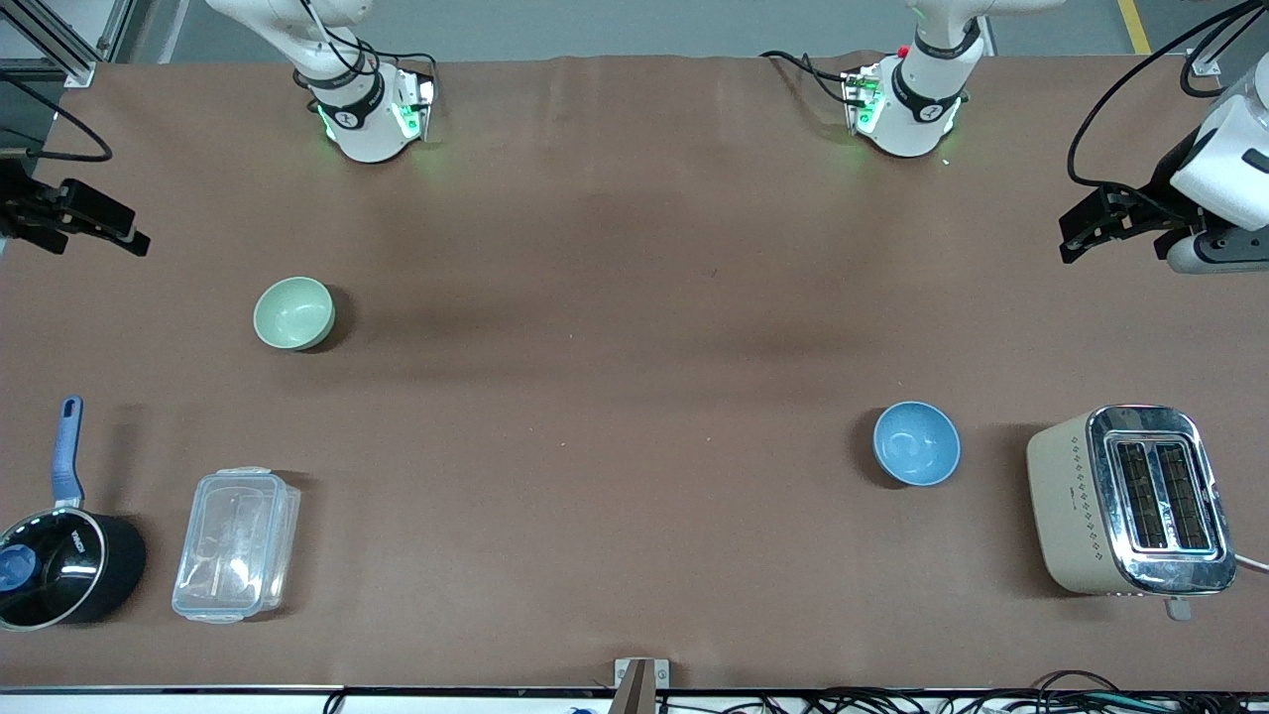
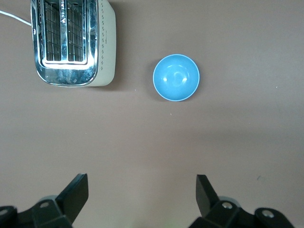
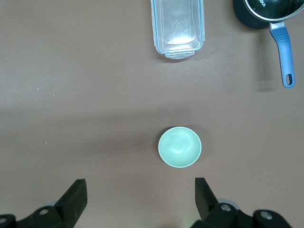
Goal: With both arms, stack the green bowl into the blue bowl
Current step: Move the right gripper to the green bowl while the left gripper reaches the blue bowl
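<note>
The pale green bowl (image 1: 293,313) sits upright on the brown table toward the right arm's end; it also shows in the right wrist view (image 3: 179,147). The blue bowl (image 1: 916,443) sits upright toward the left arm's end, nearer the front camera; it also shows in the left wrist view (image 2: 176,77). My right gripper (image 1: 119,230) (image 3: 140,186) is open and empty, high over the table edge at the right arm's end. My left gripper (image 1: 1076,238) (image 2: 141,183) is open and empty, high over the left arm's end. Both are apart from the bowls.
A beige and chrome toaster (image 1: 1130,501) (image 2: 71,42) stands beside the blue bowl. A clear lidded plastic box (image 1: 236,543) (image 3: 178,26) and a black saucepan with a blue handle (image 1: 59,565) (image 3: 266,12) lie nearer the front camera than the green bowl.
</note>
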`<state>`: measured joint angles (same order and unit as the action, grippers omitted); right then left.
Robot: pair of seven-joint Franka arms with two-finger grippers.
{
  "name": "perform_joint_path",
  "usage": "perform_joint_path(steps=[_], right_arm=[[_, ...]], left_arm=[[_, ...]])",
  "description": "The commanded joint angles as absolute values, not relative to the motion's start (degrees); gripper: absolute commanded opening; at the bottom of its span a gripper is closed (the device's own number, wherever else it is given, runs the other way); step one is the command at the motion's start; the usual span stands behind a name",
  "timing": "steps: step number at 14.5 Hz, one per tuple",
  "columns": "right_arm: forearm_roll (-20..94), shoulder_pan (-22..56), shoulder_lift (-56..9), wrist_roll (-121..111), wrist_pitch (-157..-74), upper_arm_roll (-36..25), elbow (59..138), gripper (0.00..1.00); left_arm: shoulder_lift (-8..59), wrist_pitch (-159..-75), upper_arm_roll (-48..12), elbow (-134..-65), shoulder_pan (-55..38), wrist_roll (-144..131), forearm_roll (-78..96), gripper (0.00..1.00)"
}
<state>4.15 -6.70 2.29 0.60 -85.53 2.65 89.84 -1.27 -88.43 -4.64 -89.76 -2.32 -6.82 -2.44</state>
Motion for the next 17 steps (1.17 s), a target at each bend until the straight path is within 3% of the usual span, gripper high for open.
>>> perform_joint_path(steps=[1,3,9,13,17], right_arm=[[5.10,-7.56,2.55,0.18,-85.34,2.99,90.35,1.00],[5.10,-7.56,2.55,0.18,-85.34,2.99,90.35,1.00],[5.10,-8.00,2.55,0.00,-85.78,2.99,92.19,1.00],[5.01,-10.71,2.64,-2.62,-88.05,2.90,97.45,1.00],[4.92,-15.46,2.64,-10.88,-100.25,2.90,110.01,1.00]], left_arm=[[-0.79,-87.01,-4.57,-88.33,-2.11,-5.80,-1.76,1.00],[-0.70,-86.92,-4.48,-88.24,-1.94,-5.89,-2.46,1.00],[11.40,-91.30,-4.04,-89.20,-1.58,-6.94,-2.55,1.00],[16.86,-103.33,-4.04,-95.78,0.70,-7.03,-2.55,1.00],[22.92,-115.90,-4.22,-100.19,2.46,-8.26,-1.15,1.00]])
